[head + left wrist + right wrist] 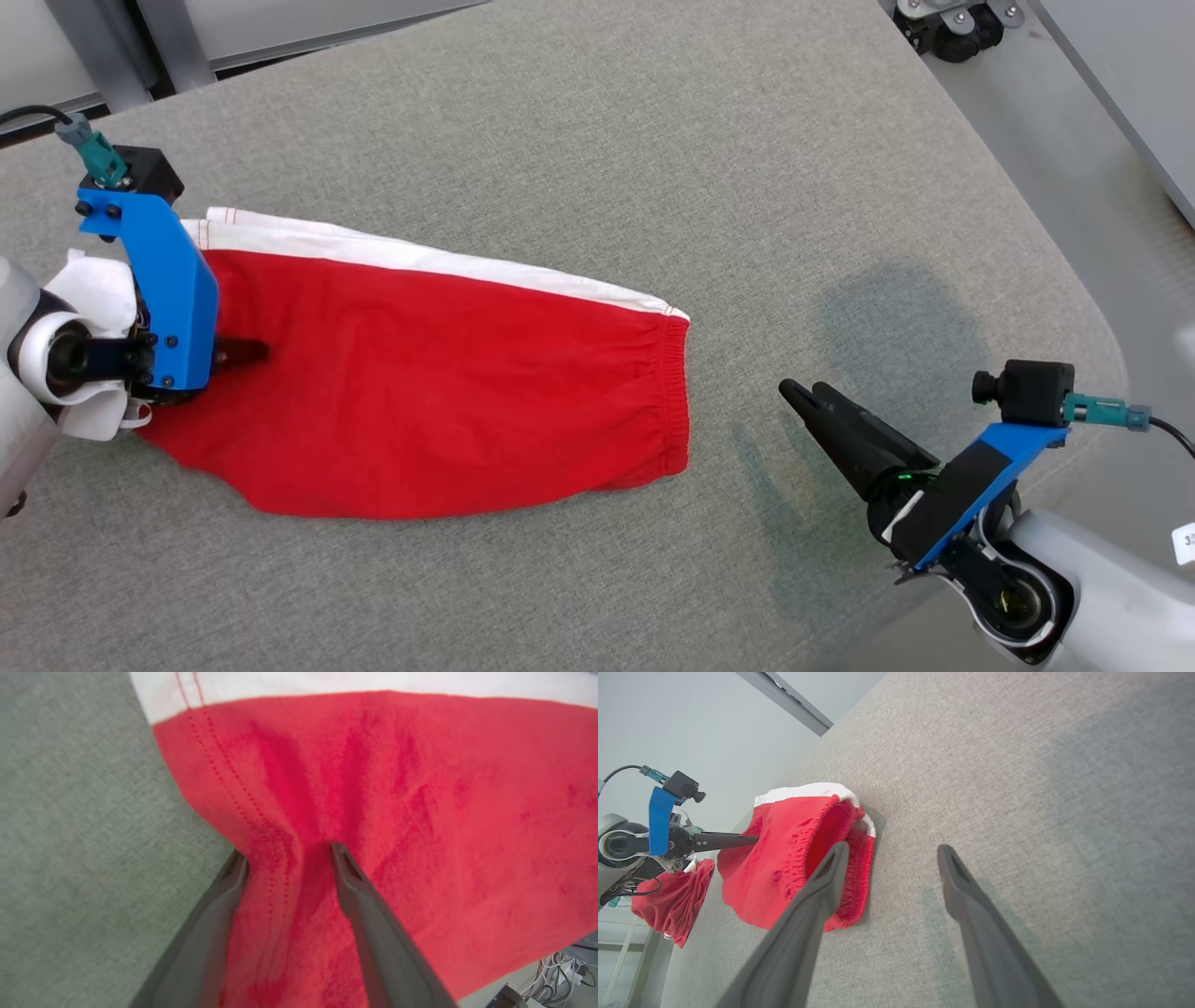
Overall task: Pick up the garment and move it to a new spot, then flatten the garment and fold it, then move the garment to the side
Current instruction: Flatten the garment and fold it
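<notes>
Grey table. Left gripper spread astride garment edge, unclamped; right gripper open, empty. Should pinch both layers.

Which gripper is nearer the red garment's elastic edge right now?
Right. The right gripper sits open just off the elastic edge, not touching it. The left gripper is at the red garment's opposite end, fingers apart with cloth bunched between them.

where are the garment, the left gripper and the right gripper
garment [439, 392] head view, middle of the red cloth
left gripper [289, 851] left wrist view, midway between its fingertips
right gripper [893, 848] right wrist view, midway between its fingertips
</notes>
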You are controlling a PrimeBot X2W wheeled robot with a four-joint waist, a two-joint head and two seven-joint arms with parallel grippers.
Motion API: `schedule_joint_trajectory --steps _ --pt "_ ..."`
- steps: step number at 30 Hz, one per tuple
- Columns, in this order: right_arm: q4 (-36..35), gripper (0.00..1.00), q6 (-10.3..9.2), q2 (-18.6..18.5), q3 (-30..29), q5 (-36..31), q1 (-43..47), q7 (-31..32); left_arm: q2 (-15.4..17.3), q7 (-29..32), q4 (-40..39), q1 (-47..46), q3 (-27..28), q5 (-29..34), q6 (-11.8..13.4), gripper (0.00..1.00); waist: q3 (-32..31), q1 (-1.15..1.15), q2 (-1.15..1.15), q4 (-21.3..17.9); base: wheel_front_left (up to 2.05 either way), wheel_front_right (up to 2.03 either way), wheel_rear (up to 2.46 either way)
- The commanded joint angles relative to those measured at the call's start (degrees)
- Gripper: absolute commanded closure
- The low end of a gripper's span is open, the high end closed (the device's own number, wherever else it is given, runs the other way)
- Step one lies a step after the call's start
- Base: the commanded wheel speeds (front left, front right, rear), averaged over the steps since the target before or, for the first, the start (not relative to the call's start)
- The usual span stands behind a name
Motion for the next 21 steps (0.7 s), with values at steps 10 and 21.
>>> schedule_joint_trajectory --steps 10,21 --pt "1.4 0.0 0.01 -0.7 0.5 -0.3 1.2 0.2 -0.6 0.0 -0.2 2.8 0.1 -1.6 1.4 1.0 -4.2 0.0 0.01 3.4 0.0 0.0 0.0" --pt "3.1 0.0 0.01 -3.1 1.7 0.9 3.8 2.2 1.2 -1.4 -8.0 12.7 1.6 -8.4 4.0 1.0 -12.8 0.0 0.01 11.5 0.0 0.0 0.0"
